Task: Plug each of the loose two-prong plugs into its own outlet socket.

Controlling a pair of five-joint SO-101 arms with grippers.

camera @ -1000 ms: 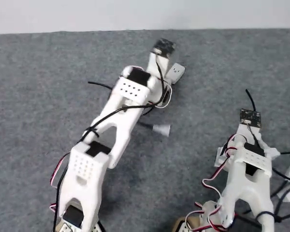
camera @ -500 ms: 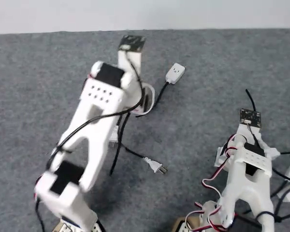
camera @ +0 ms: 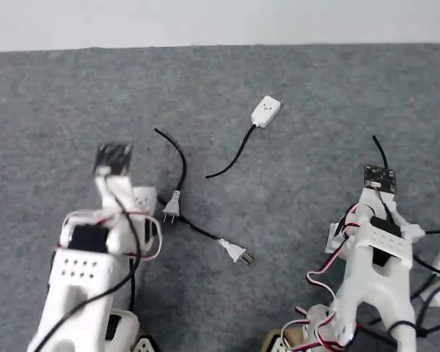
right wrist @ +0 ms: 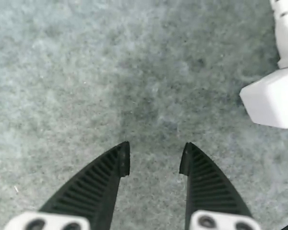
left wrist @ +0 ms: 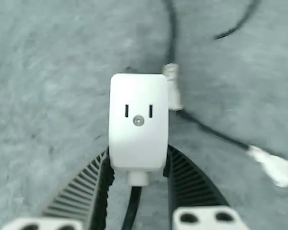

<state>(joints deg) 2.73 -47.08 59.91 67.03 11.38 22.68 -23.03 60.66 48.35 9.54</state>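
Note:
My left gripper [left wrist: 137, 158] is shut on a white outlet socket [left wrist: 138, 120], its slotted face turned to the camera and its black cord trailing back between the fingers. In the high view this socket [camera: 144, 198] sits at the near left under the left arm. A two-prong plug [camera: 170, 210] lies just beside it, also seen as the plug [left wrist: 172, 91]. A second plug [camera: 237, 253] lies nearer the middle, seen too as the plug [left wrist: 273, 165]. Another white socket [camera: 265, 110] rests far back. My right gripper [right wrist: 155, 159] hangs open over bare carpet.
Black cords [camera: 177, 158] loop across the grey carpet [camera: 315, 110] between plugs and sockets. The right arm [camera: 374, 242] stands at the near right. A white block [right wrist: 273, 103] lies beside the right gripper. A pale wall borders the far edge.
The left arm swung from the far middle back to the near left, bringing the socket with it. The plugs and cords shifted and are now uncovered. The right arm kept still.

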